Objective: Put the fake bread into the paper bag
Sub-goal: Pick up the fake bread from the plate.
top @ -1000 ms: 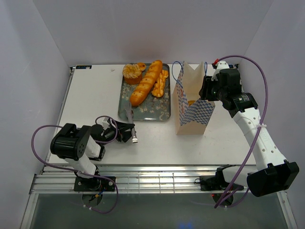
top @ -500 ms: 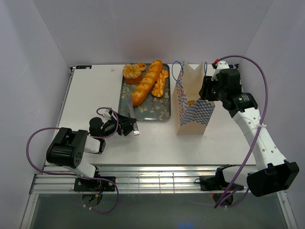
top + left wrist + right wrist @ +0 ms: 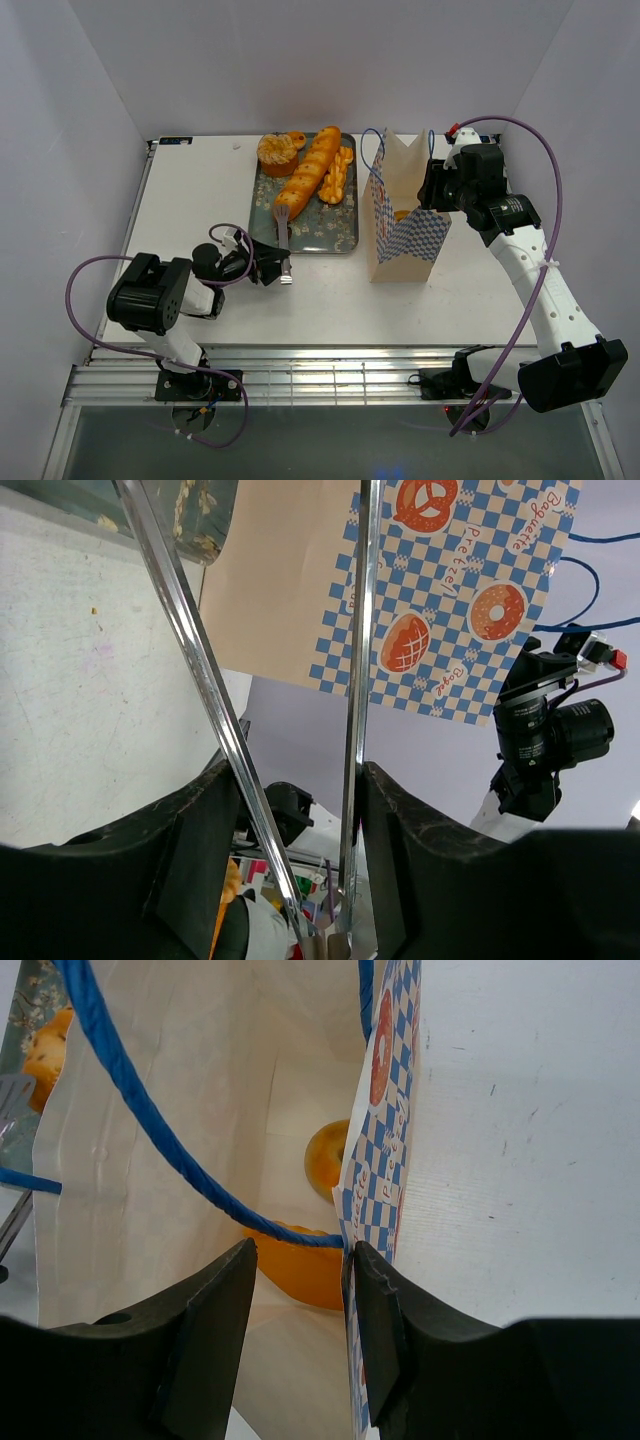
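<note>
The fake bread on the grey tray (image 3: 340, 238) is a long baguette (image 3: 305, 172), a frosted cupcake (image 3: 277, 152) and a twisted stick (image 3: 336, 175). Two more orange pieces (image 3: 325, 1155) lie at the bottom of the paper bag (image 3: 400, 215), which stands upright right of the tray. My left gripper (image 3: 266, 268) (image 3: 295, 780) holds metal tongs (image 3: 283, 225) (image 3: 200, 670), whose tips reach over the tray's near edge. My right gripper (image 3: 432, 190) (image 3: 300, 1250) is open astride the bag's right wall (image 3: 385, 1110), one finger inside and one outside.
The bag's blue cord handles (image 3: 140, 1110) cross its open mouth. The tray lies at the back middle of the white table (image 3: 190, 200). White walls close in the table on three sides. A metal rail (image 3: 330, 375) runs along the near edge.
My left gripper has turned the tongs slightly, tips still over the tray's near edge. The right arm and bag have not moved.
</note>
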